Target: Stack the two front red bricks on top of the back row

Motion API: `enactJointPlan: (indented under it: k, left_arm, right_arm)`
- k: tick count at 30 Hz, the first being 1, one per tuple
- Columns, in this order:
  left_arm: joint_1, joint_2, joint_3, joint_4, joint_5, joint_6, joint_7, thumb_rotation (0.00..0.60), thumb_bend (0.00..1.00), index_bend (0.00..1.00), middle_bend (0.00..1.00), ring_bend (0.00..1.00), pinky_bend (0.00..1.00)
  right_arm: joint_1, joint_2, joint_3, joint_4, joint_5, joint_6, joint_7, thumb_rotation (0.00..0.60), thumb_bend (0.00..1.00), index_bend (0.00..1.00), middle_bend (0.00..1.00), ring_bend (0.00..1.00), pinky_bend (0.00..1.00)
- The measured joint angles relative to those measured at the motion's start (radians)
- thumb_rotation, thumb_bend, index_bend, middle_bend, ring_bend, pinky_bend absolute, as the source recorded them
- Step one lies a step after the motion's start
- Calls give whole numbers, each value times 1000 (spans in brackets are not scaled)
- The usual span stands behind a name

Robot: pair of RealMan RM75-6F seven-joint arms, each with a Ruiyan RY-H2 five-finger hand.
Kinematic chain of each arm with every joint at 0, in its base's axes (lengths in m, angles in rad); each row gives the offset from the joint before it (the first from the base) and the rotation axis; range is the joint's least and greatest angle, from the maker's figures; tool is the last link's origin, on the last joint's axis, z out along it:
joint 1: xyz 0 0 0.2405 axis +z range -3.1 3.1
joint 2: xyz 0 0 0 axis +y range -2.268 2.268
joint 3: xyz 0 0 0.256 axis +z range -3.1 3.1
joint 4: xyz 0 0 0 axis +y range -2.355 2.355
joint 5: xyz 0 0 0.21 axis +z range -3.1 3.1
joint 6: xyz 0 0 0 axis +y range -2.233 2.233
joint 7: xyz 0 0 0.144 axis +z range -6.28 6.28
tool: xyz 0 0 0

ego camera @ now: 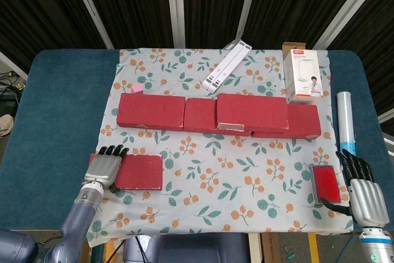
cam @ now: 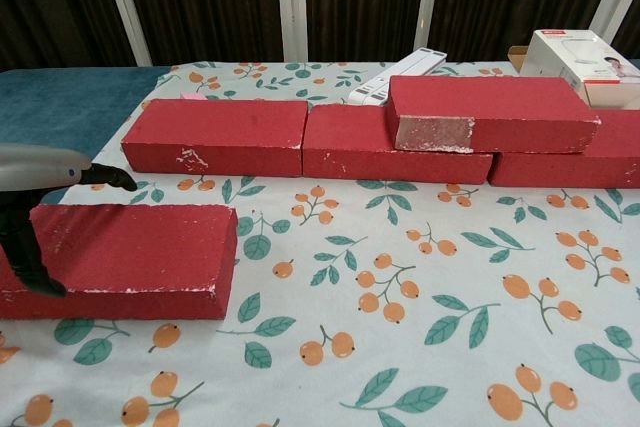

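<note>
One red brick (ego camera: 140,172) (cam: 125,257) lies flat at the front left of the flowered cloth. My left hand (ego camera: 106,165) (cam: 38,165) straddles its left end. In the chest view the thumb lies down the brick's front face and a finger reaches past its back edge. The brick rests on the cloth. The back row of red bricks (ego camera: 151,112) (cam: 215,135) runs across the middle. Another red brick (ego camera: 252,111) (cam: 490,112) lies on top of it, right of centre. My right hand (ego camera: 364,190) rests at the front right with its fingers straight, holding nothing.
A small flat red block (ego camera: 325,184) lies just left of my right hand. Behind the row are a white power strip (ego camera: 226,66), a white product box (ego camera: 301,73) and a small pink cube (ego camera: 137,89). A white and blue tube (ego camera: 346,124) lies at the right.
</note>
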Motion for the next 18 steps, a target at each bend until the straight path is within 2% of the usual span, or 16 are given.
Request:
enactJointPlan:
  k: [18]
  left_arm:
    - [-4, -26, 4, 62, -12, -35, 21, 600, 0, 0, 0, 0, 0]
  right_arm:
    - [-7, -7, 19, -5, 2, -32, -19, 600, 33, 0, 0, 0, 0]
